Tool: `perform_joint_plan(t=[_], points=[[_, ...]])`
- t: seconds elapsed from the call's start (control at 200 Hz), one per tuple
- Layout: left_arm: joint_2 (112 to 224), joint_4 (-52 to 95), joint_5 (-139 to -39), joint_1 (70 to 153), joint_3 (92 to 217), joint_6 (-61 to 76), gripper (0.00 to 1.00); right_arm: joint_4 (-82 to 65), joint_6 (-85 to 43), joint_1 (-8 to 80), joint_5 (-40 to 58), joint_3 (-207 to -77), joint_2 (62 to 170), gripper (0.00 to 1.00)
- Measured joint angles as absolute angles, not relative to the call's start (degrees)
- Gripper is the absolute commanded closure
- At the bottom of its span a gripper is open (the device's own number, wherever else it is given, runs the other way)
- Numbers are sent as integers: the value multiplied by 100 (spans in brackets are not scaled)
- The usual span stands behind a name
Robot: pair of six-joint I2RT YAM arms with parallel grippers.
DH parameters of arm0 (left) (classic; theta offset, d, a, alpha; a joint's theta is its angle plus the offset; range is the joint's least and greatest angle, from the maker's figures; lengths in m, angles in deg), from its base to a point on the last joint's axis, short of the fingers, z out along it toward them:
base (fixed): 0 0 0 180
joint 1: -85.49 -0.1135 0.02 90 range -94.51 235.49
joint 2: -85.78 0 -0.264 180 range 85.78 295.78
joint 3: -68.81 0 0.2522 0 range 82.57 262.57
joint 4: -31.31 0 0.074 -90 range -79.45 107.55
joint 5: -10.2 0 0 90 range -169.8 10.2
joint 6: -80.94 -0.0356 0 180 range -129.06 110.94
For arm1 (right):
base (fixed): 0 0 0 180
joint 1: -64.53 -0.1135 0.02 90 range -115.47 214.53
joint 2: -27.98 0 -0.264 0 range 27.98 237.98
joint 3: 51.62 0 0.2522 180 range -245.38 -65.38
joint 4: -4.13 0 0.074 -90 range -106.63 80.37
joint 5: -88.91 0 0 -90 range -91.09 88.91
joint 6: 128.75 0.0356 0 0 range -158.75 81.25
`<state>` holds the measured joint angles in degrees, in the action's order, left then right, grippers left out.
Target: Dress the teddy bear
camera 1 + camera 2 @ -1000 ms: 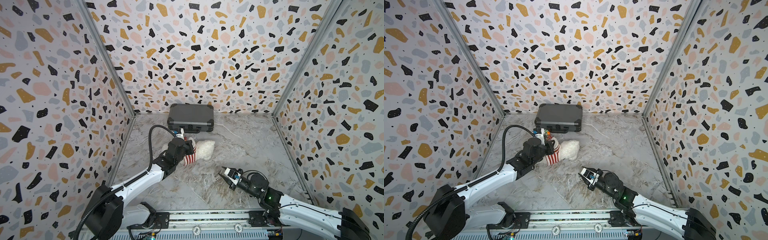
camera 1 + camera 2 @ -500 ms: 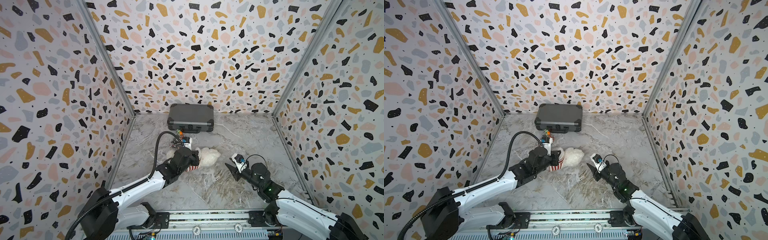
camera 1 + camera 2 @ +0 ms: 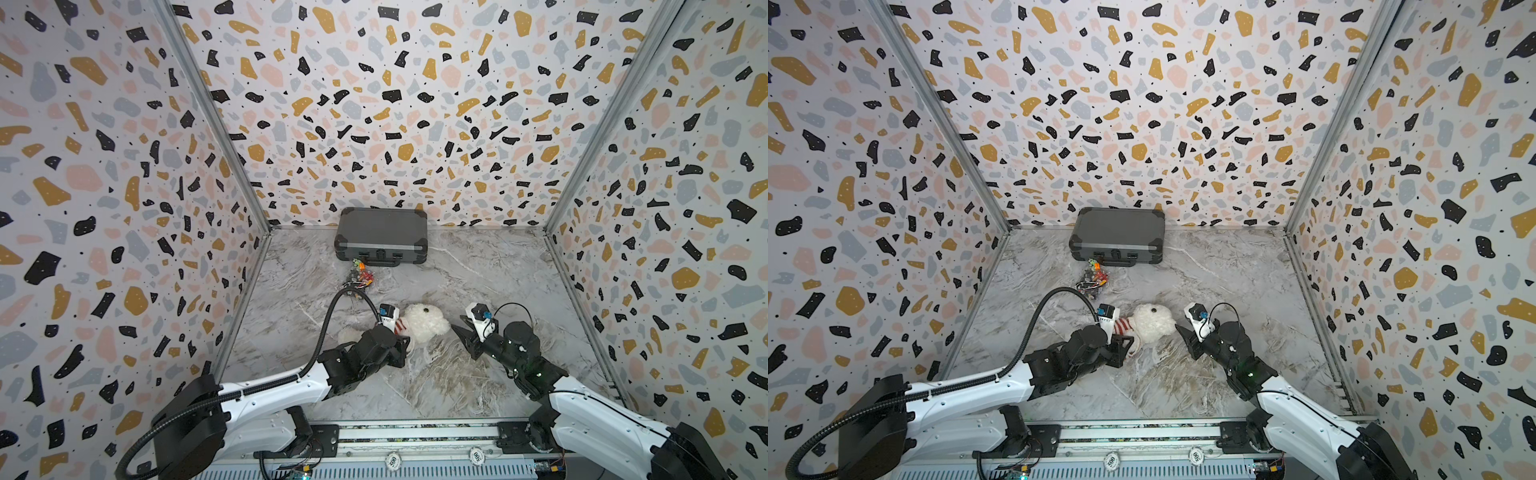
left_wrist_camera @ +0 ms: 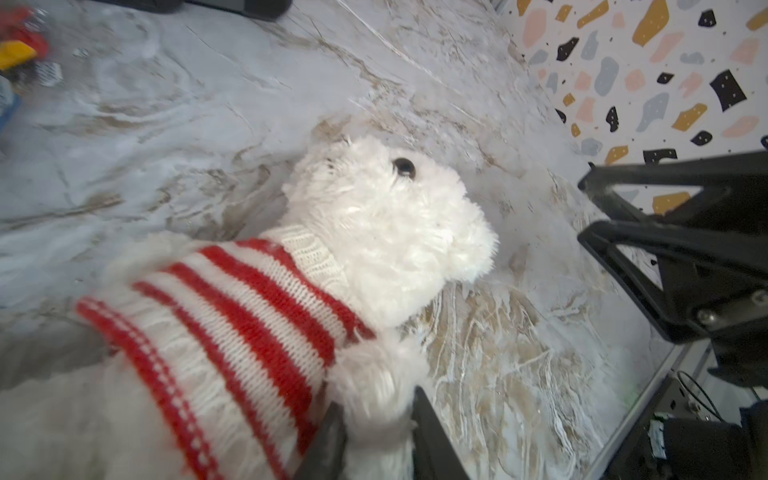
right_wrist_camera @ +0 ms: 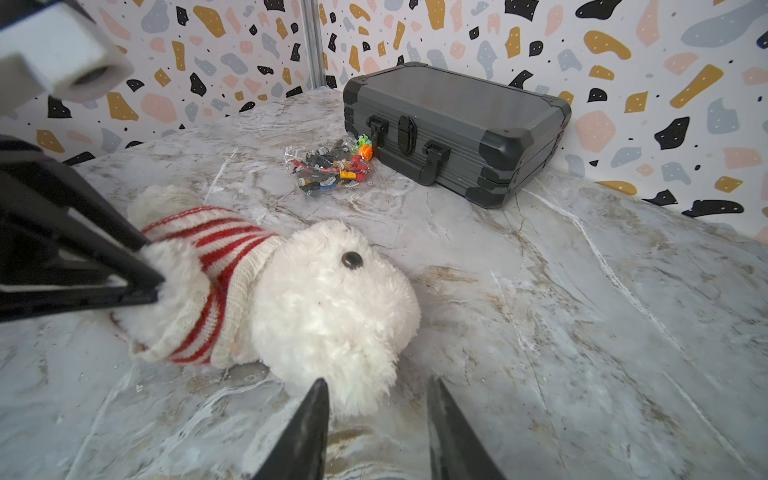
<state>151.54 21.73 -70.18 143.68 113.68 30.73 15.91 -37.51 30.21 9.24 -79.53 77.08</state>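
1. Nearest you: left gripper (image 4: 374, 399), low over the marble table (image 3: 478, 270). Its fingers (image 4: 332, 436) bracket one furry paw of the teddy bear (image 3: 424, 322). You cannot tell whether they pinch it or merely flank it.
2. Right gripper (image 5: 377, 380): jaws parted, nothing between them, tips just short of the bear's head.
3. Teddy bear: lying on its side on the table between your two grippers, head toward the right one, one dark eye up. The red-and-white striped sweater (image 4: 249, 316) covers its torso, collar at the neck.
4. Behind the bear: clear bag of small coloured bricks (image 5: 332, 170), flat on the table.
5. Farthest: dark hard case (image 3: 380, 239), closed, by the back wall, just beside the bag.
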Motion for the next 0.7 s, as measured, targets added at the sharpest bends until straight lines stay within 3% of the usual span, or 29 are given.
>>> perform_joint_plan(t=[0.195, 0.486, 0.701], points=[[15040, 2139, -7595, 14510, 11296, 3058, 52, 1580, -3751, 3036, 987, -7953, 7704, 59], [14231, 1577, -7785, 14427, 11344, 3008, 52, 1585, -3701, 3121, 1333, -7966, 8067, 57], [14089, 1282, -7435, 13612, 11598, 2805, 57, 1613, -3627, 3121, 1578, -7970, 8205, 55]])
